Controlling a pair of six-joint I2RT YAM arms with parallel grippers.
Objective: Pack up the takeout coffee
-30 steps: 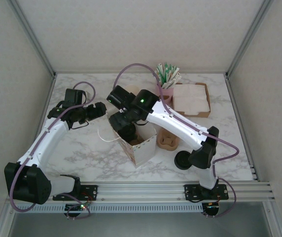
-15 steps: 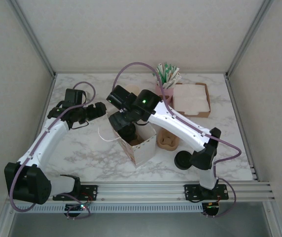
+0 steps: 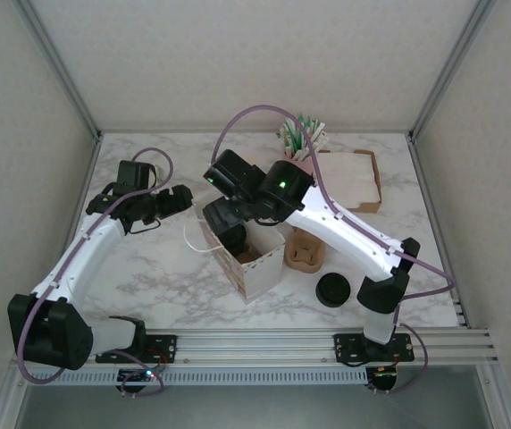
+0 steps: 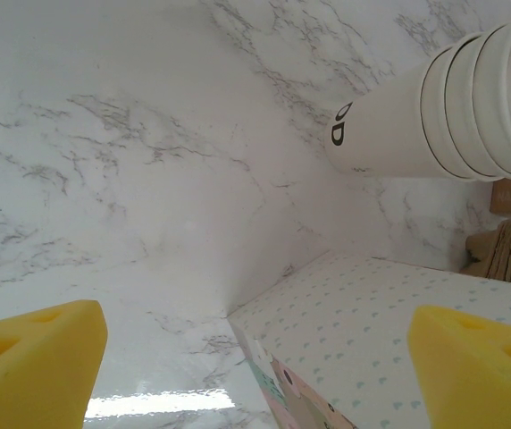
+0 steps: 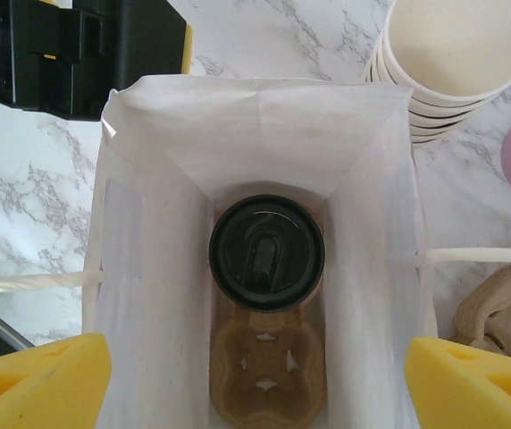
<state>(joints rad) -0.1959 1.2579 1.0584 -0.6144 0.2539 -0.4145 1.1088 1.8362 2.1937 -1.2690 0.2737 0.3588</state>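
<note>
The white marble worktop (image 3: 148,268) carries an open white paper bag (image 5: 255,116). A brown pulp cup carrier (image 5: 267,362) lies at its bottom, with the black-lidded takeout coffee (image 5: 266,253) seated in one slot. The right end effector (image 5: 257,393) hangs above, fingers apart and empty. The left end effector (image 4: 255,362), also spread, is beside the bag. Placing looks done; next, the right arm should rise straight clear of the paper walls.

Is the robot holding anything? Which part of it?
No. The left gripper and right gripper are open and empty. The coffee sits inside the bag.
</note>
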